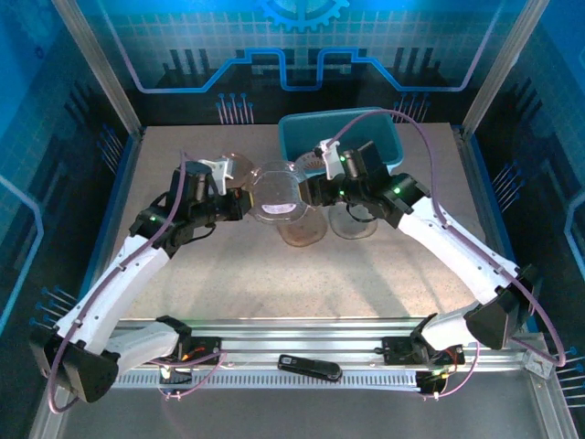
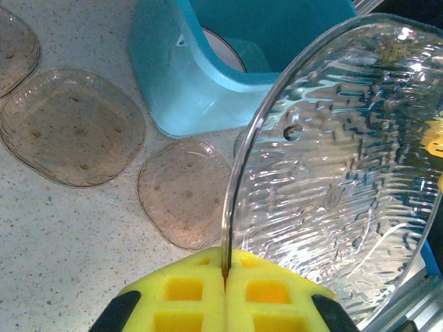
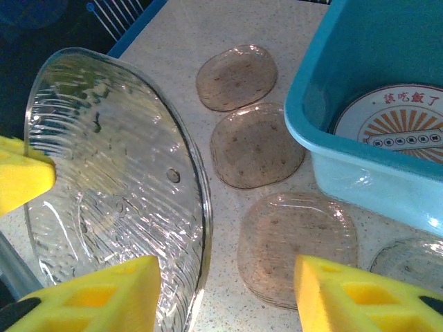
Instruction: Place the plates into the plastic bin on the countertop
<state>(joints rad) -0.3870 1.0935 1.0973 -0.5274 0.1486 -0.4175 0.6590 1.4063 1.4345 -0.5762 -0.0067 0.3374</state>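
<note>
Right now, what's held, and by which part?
Left gripper is shut on the clear textured plate, pinching its rim. Right gripper is open, gripping nothing.

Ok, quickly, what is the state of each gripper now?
Left gripper: closed on the rim of the clear textured plate.
Right gripper: open, holding nothing.

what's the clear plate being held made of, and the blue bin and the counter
The held plate is clear glass or hard plastic, and the look leaves open which. It is glossy, with a rippled pressed texture and bright highlights. The bin looks like teal plastic, with smooth semi-gloss walls and a moulded rolled rim. The countertop is matte, beige and speckled, probably stone-look laminate or composite.
</note>
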